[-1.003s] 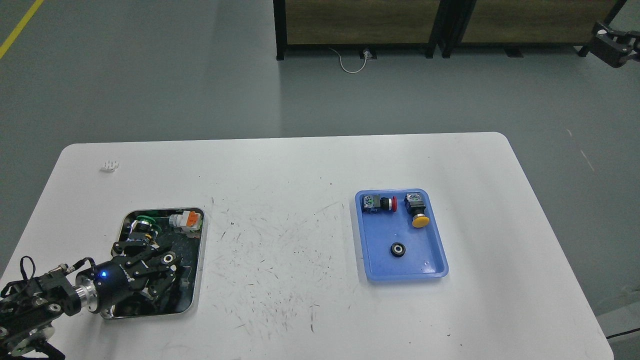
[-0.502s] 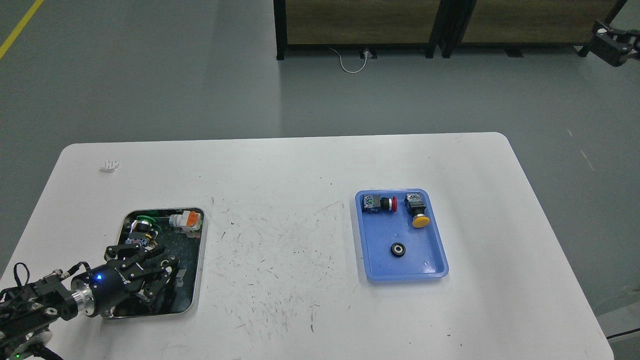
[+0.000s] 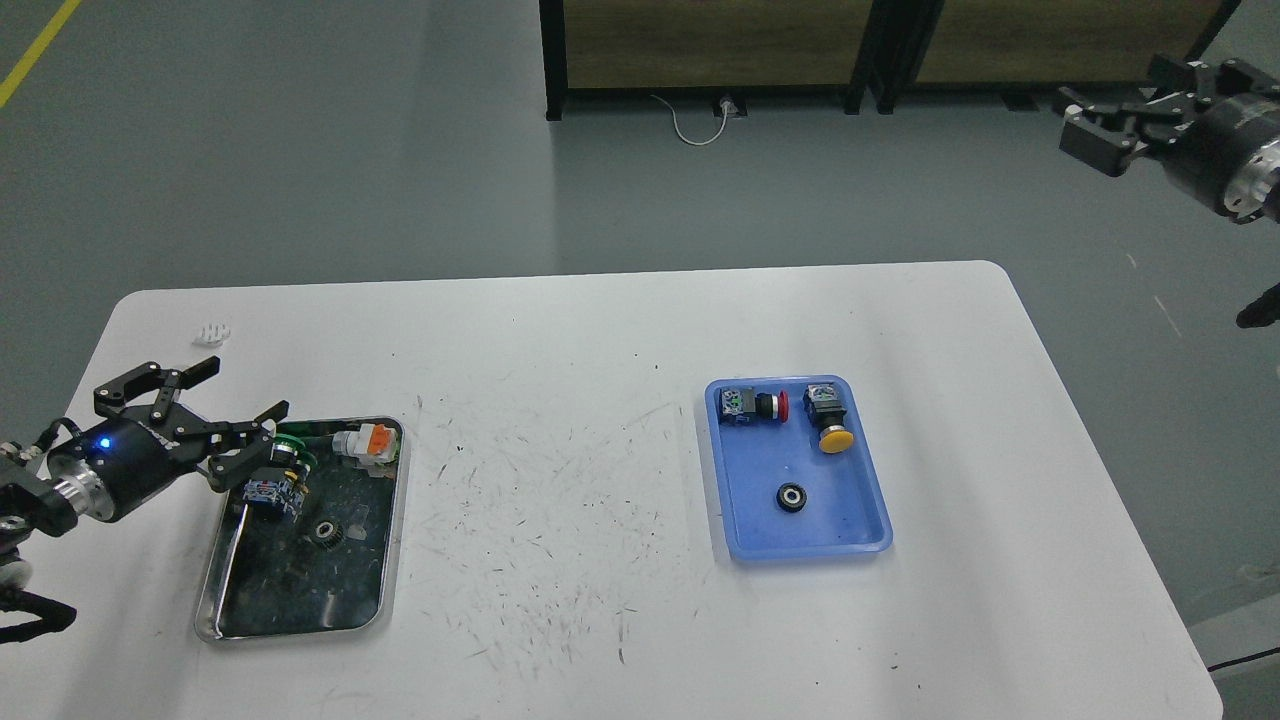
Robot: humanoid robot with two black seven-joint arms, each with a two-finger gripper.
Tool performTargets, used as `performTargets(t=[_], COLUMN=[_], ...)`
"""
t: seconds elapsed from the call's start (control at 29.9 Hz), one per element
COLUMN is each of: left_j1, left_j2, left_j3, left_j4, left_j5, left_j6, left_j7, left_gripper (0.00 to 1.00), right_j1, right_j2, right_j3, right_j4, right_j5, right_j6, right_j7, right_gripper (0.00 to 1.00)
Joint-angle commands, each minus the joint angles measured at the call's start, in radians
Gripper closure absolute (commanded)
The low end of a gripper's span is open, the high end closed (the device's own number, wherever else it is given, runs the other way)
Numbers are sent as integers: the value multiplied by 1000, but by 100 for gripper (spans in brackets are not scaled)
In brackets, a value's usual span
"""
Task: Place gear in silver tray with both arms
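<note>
Gear (image 3: 324,532) lies in silver tray (image 3: 388,560) at 4 o'clock from L gripper (image 3: 245,410), fingers spread, empty; R gripper (image 3: 1085,115) far off, state unclear.

Left arm's black claw gripper (image 3: 215,395): thin black bar fingers (image 3: 200,367) w/ small round screws at the joints. Behind them a fat black round body w/ a tiny blue light on it, then a shiny silver wrist ring, then more black parts w/ thin black cables looping at the edge. Right arm's black claw gripper (image 3: 1085,120): chunky, blocky black fingers (image 3: 1090,145), fat black round body, silver ring behind it too.
</note>
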Motion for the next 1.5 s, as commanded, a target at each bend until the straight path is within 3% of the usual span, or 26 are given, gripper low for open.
performTargets(t=[0.0, 0.2, 0.54, 0.67, 0.94, 1.2, 1.47], left_j1=[-65, -167, -272, -288, -320, -332, -339], left_j2=[65, 116, 134, 139, 139, 137, 137], left_j3=[-6, -13, -13, -12, -3, 3, 5], left_j4=[1, 3, 7, 17, 23, 23, 23], left_j5=[0, -17, -26, -52, -57, -57, -57], left_j6=[-4, -4, 7, 13, 13, 16, 14], left_j7=[0, 0, 0, 22, 50, 56, 58], left_gripper=[2, 2, 2, 2, 2, 2, 2], right_j1=[-17, -79, -84, -103, -171, -186, -189], right_j2=[17, 49, 185, 245, 276, 291, 379], right_j3=[-47, -125, -375, -432, -495, -484, -479], right_j4=[73, 162, 202, 190, 180, 147, 59], right_j5=[-80, -207, -370, -417, -485, -485, -474], right_j6=[46, 126, 124, 117, 115, 104, 101], right_j7=[40, 49, 78, 78, 82, 86, 92], right_gripper=[0, 0, 0, 0, 1, 2, 5])
